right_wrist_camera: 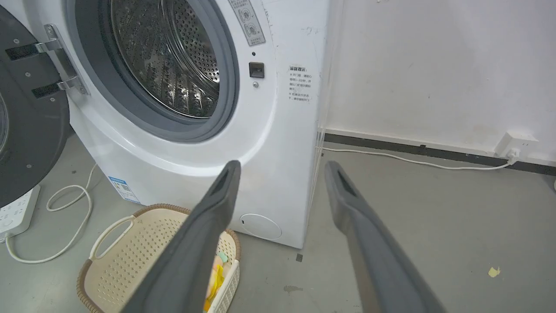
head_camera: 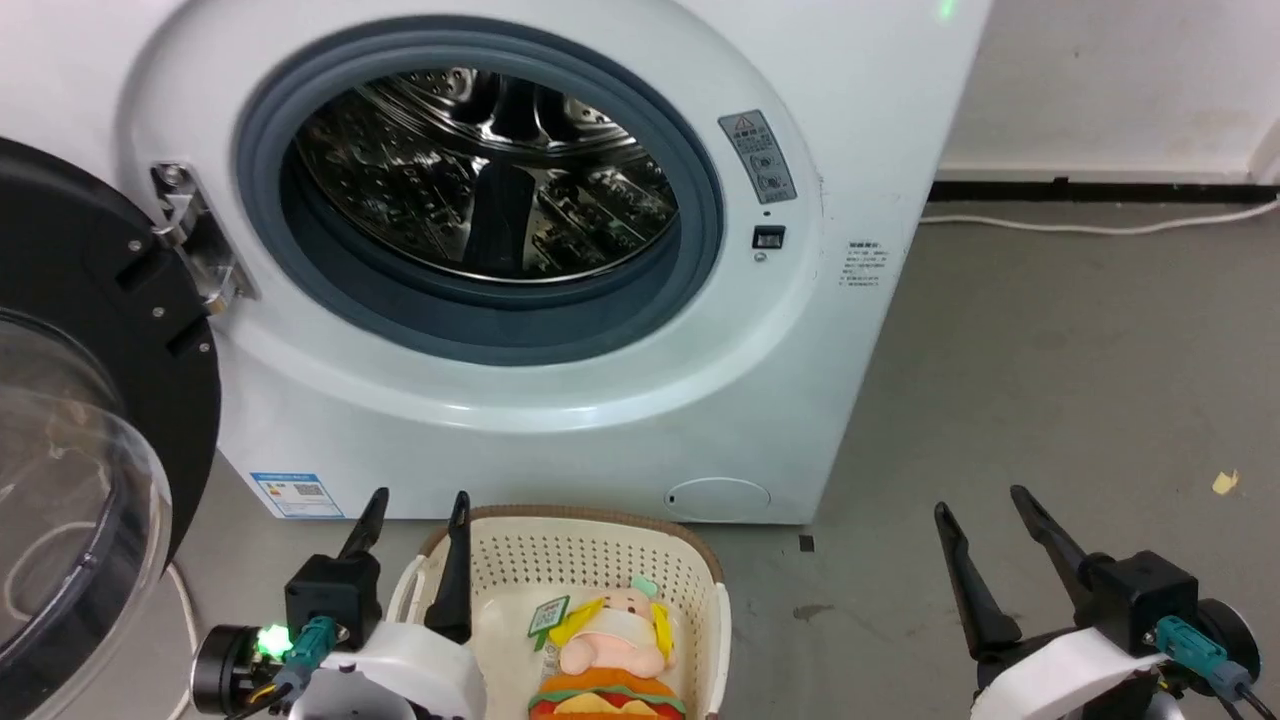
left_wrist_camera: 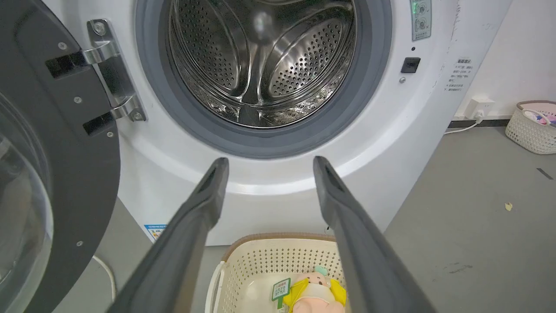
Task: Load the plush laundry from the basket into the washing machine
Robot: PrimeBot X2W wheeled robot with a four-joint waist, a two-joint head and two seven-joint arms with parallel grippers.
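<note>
The plush laundry [head_camera: 612, 650], a pink doll with yellow hair on an orange burger, lies in the cream basket [head_camera: 580, 560] on the floor before the washing machine [head_camera: 520, 330]. The machine's door [head_camera: 90, 450] hangs swung wide at the left, and the steel drum [head_camera: 480, 170] looks empty. My left gripper [head_camera: 417, 505] is open above the basket's left rim, nothing between its fingers. My right gripper [head_camera: 978, 503] is open over bare floor to the right. In the left wrist view the doll [left_wrist_camera: 315, 291] sits low between the fingers of my left gripper [left_wrist_camera: 267, 163]. In the right wrist view my right gripper [right_wrist_camera: 282, 167] points past the basket [right_wrist_camera: 126, 256].
A white cable [head_camera: 1100, 225] runs along the wall base at the right, and a power strip [right_wrist_camera: 15, 213] with a looped cord [right_wrist_camera: 69, 217] lies on the floor left of the machine. Another basket [left_wrist_camera: 532, 126] stands far right by the wall. Grey floor [head_camera: 1050, 400] spreads right of the washer.
</note>
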